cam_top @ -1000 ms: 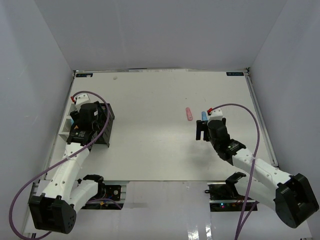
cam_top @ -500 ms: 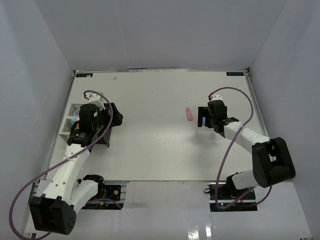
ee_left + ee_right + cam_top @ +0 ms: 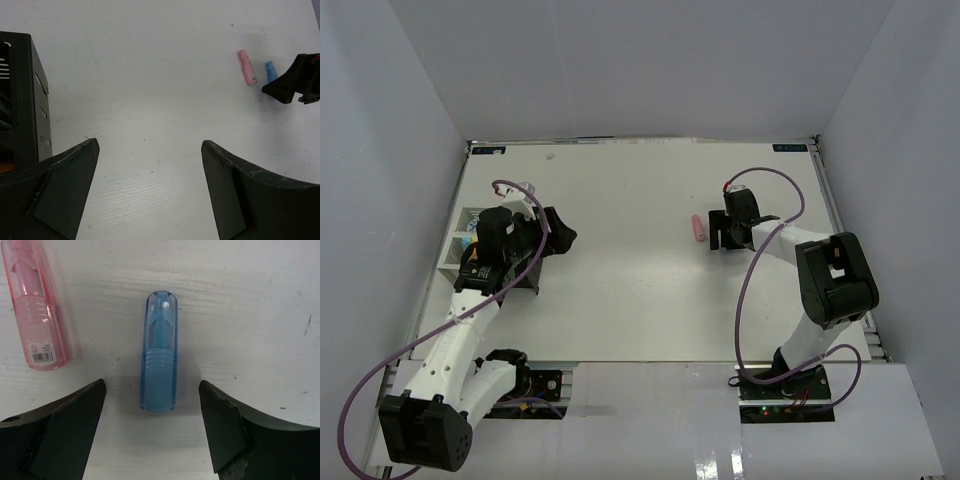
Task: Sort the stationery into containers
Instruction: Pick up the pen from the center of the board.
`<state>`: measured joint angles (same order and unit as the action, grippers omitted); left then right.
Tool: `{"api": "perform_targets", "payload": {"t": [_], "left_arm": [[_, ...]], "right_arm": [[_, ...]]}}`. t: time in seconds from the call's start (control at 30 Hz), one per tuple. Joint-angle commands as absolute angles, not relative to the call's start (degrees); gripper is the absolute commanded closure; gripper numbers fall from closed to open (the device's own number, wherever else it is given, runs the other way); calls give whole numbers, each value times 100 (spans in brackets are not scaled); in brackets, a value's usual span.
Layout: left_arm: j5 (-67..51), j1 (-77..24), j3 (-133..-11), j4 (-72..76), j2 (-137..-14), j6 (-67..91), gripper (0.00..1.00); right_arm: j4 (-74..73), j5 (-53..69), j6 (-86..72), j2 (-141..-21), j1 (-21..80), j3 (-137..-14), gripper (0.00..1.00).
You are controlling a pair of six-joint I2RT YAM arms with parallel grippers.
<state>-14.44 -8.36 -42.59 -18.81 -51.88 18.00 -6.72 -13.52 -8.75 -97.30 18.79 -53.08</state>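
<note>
Right tool (image 3: 151, 390) has advanced to straddle the blue marker (image 3: 159, 352), wide open, empty; I judge the grasp ready. Left tool (image 3: 150, 150), open and empty, has swung toward three o'clock.

The top camera looks down from behind me over the whole white table (image 3: 620, 300). My left wrist camera sees the translucent pink plastic marker (image 3: 246, 67) from far across; my right wrist camera hangs close above it. All three share it.

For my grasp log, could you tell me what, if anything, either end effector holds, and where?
Nothing: left end effector and right end effector are open; the blue marker lies ungripped.
</note>
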Motion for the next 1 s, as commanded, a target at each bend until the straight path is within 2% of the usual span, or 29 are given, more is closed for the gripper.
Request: {"api": "perform_targets", "payload": {"t": [0.0,0.23,0.27,0.3,0.43,0.67,0.83,0.97], "left_arm": [[-1643,-835,-4228,-1784,-5150,1758,6],[-1907,-826,-4219,-1732,-5221,1784,6],[-1933,-835,-4210,-1723,-5221,1784,6],[-1951,-835,-4210,-1705,-5221,1793,6],[-2074,-835,-4210,-1626,-5203,1889,7],[-2812,-896,-4087,-1371,-5168,2626,8],[-2804,-1466,-4157,-1213,-5291,3049,8],[-2191,-2231,-4332,-1047,-5563,3357,8]], "right_arm": [[-800,-1301,-826,-9958,1784,-5449,20],[-826,-1318,-817,-10195,1723,-5484,38],[-844,-1336,-843,-10187,1723,-5476,44],[-861,-1362,-861,-10169,1731,-5467,44],[-896,-1476,-905,-9967,1731,-5362,59],[-906,-1319,-862,-9300,1749,-5002,76],[-660,-1073,-774,-8545,2030,-4510,80],[-475,-853,-712,-7815,2504,-4193,80]]}}
